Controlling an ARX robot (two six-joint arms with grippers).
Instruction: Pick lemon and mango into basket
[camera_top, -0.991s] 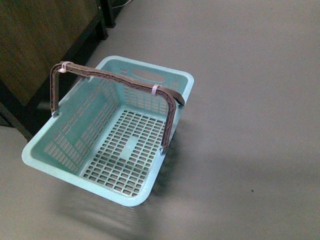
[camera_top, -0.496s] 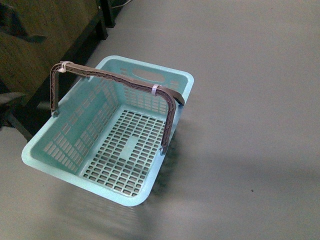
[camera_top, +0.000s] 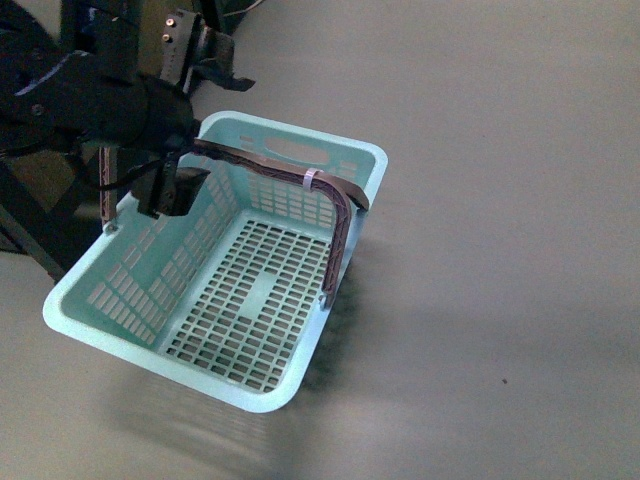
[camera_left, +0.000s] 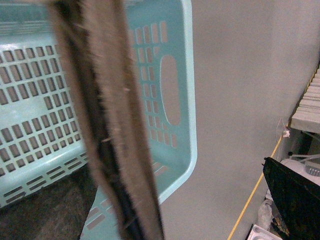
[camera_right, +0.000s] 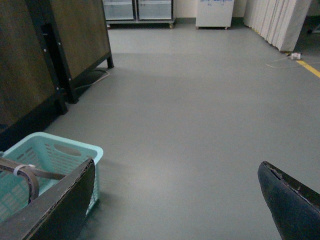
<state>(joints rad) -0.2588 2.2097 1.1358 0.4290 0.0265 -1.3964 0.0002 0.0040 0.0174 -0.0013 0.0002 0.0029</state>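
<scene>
Front view: the basket (camera_top: 345, 160) sits centre-left on the grey floor (camera_top: 500, 200). My left arm (camera_top: 90, 100) fills the upper left, and the left gripper (camera_top: 168, 190) is down by the brown handle (camera_top: 270, 165); I cannot tell its grip. Left wrist view: the handle crosses close-up, with the basket behind. Right wrist view: the right gripper (camera_right: 177, 200) is spread wide, holding nothing, with the basket at lower left.

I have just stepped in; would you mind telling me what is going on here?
The robot's left end effector hangs open over the light-teal basket, with its brown handle between the jaws. The basket sits empty on the grey floor, and no lemon or mango shows in any view. The right end effector is also open and holds nothing, off to the side above bare floor.
</scene>
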